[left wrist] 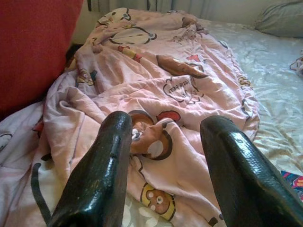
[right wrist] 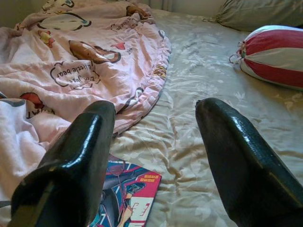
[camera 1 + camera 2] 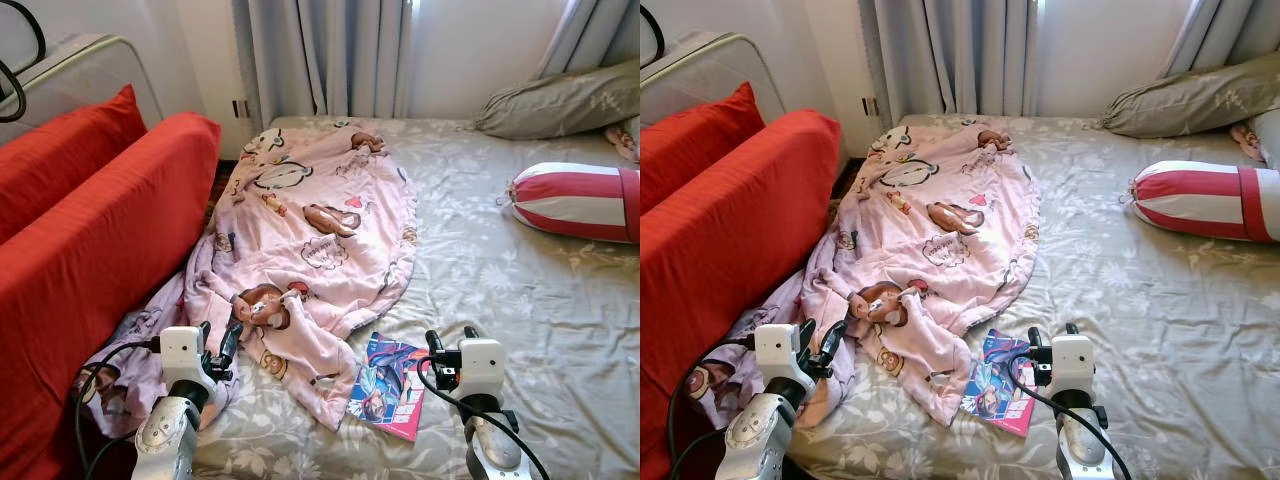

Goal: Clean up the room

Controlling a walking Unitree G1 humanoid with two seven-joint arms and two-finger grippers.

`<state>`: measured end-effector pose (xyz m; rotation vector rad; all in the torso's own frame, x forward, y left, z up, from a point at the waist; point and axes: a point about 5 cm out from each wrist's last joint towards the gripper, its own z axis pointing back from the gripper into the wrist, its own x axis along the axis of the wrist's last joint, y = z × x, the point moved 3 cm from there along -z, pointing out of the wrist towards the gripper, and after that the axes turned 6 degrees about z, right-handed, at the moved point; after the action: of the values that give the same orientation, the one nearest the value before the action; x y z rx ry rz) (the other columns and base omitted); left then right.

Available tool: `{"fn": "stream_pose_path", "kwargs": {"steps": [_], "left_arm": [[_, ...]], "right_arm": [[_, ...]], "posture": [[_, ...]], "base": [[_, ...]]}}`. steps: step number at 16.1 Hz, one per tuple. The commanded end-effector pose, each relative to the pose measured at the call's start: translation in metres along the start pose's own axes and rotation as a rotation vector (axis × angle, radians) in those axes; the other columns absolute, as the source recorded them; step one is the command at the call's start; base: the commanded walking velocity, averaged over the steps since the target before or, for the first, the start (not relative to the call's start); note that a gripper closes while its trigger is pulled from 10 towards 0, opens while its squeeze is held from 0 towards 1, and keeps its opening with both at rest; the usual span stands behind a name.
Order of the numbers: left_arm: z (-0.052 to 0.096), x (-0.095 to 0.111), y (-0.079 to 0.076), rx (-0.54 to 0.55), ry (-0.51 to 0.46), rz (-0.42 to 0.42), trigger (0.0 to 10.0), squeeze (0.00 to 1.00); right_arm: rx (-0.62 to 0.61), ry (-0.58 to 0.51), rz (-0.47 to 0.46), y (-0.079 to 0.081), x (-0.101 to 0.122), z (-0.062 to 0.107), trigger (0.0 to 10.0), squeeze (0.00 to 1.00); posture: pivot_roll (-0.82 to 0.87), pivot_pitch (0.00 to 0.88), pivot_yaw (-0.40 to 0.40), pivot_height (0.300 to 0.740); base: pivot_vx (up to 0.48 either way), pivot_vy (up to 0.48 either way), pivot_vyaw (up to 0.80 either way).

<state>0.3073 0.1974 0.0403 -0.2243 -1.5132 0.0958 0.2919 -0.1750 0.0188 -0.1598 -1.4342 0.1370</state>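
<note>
In the head view, a rumpled pink cartoon blanket (image 3: 310, 250) is seen across the frame's centre on the bed (image 3: 520, 300), a magazine (image 3: 390, 385) lying low at its hem. In the left wrist view, the left end effector (image 1: 165, 170) is held wide over the blanket; a thick fold should probably be pinched. In the right wrist view, the right end effector (image 2: 156, 161) is spread wide above the magazine.

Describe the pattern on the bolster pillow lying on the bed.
Broad red and white stripes on the bolster pillow, clearest in the left eye view.
</note>
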Motion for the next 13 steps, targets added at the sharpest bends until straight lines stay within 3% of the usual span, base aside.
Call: {"fn": "stream_pose_path", "kwargs": {"steps": [1, 13], "left_arm": [[0.0002, 0.0, 0.0013, -0.002, 0.008, 0.012, 10.0, 0.0], [0.0025, -0.004, 0.0004, -0.012, 0.029, 0.019, 10.0, 0.0]], "right_arm": [[0.001, -0.004, 0.002, 0.0001, 0.0025, -0.0011, 10.0, 0.0], [0.049, 0.01, 0.007, 0.006, -0.0006, -0.0007, 10.0, 0.0]], "posture": [[-0.09, 0.033, 0.019, 0.705], [-0.08, 0.011, 0.015, 0.66]], "base": [[0.0, 0.0, 0.0], [0.0, 0.0, 0.0]]}}
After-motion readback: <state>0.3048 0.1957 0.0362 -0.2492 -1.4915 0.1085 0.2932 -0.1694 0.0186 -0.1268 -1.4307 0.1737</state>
